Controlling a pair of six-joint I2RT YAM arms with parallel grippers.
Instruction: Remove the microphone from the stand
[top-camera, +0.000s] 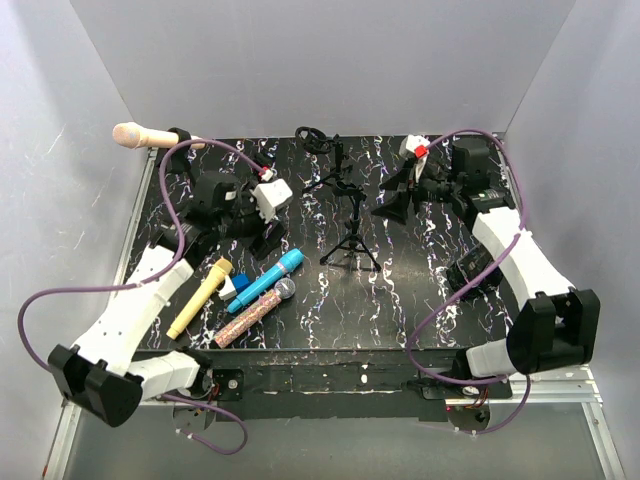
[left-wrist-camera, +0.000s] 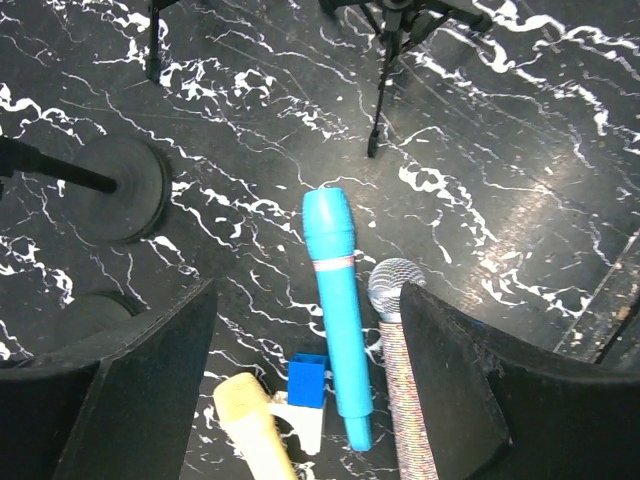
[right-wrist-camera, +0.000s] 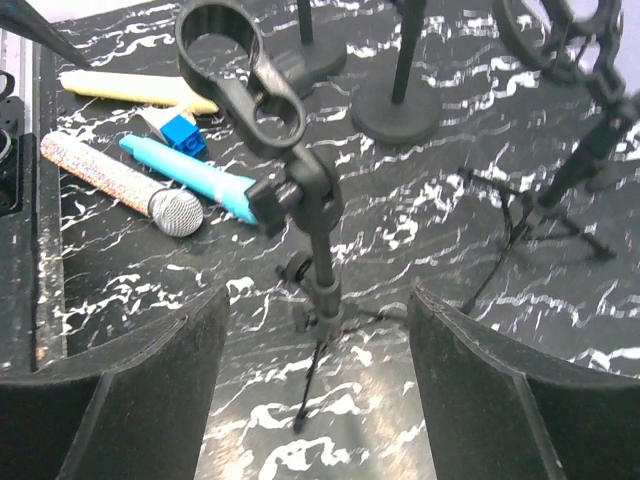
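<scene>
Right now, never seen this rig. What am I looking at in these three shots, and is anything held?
Two robot arms bolted at the table's near edge, each ending in a two-finger gripper. The overhead shot looks down from behind them. The other two come from cameras on each wrist, with that arm's own dark fingers at the bottom.

On the table: a blue mic, a glitter mic, a yellow mic and a small blue block, lying near the left gripper. A tripod stand with an empty clip sits before the right gripper. A pink mic sits on a stand at the far left.

Both grippers are open; nothing is held.
</scene>
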